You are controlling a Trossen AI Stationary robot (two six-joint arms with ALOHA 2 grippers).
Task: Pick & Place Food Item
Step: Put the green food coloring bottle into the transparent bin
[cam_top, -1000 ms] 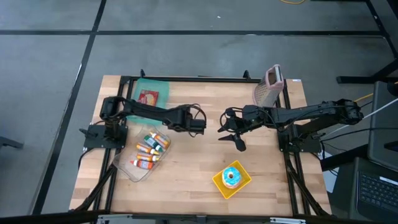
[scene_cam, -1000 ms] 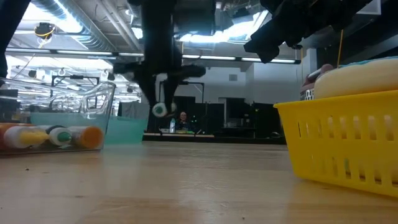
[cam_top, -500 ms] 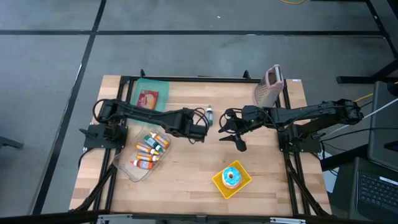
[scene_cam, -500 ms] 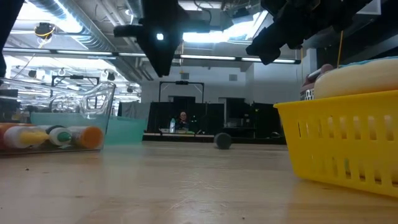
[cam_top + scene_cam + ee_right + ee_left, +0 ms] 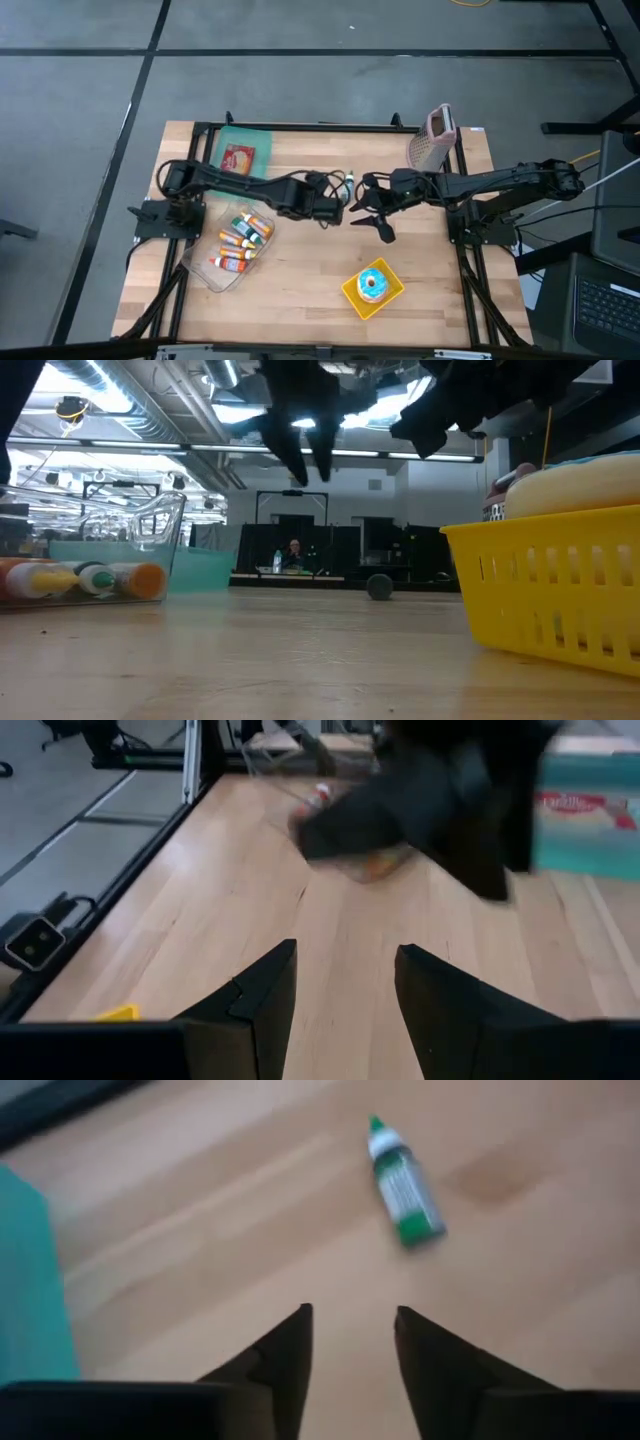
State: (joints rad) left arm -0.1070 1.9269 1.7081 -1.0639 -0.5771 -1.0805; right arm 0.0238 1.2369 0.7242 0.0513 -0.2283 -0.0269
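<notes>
Rolling farther toward the right gripper point(image 5: 366, 214), the green bottle point(image 5: 404, 1184) is lying loose; left gripper point(image 5: 335, 212) is hovering spread and empty. Clear bin point(image 5: 205, 268) is holding bottles point(image 5: 240, 240); yellow basket point(image 5: 352, 292), a donut point(image 5: 373, 283).

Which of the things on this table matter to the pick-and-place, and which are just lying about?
In the job: small green-capped bottle lying on the table; left gripper, open near it; clear bin of similar bottles.
Lying about: teal tray; yellow basket with doughnut; mesh basket; right gripper, waiting open.

grey floor point(image 5: 300, 90), wooden table point(image 5: 300, 290), ceiling lights point(image 5: 90, 447)
</notes>
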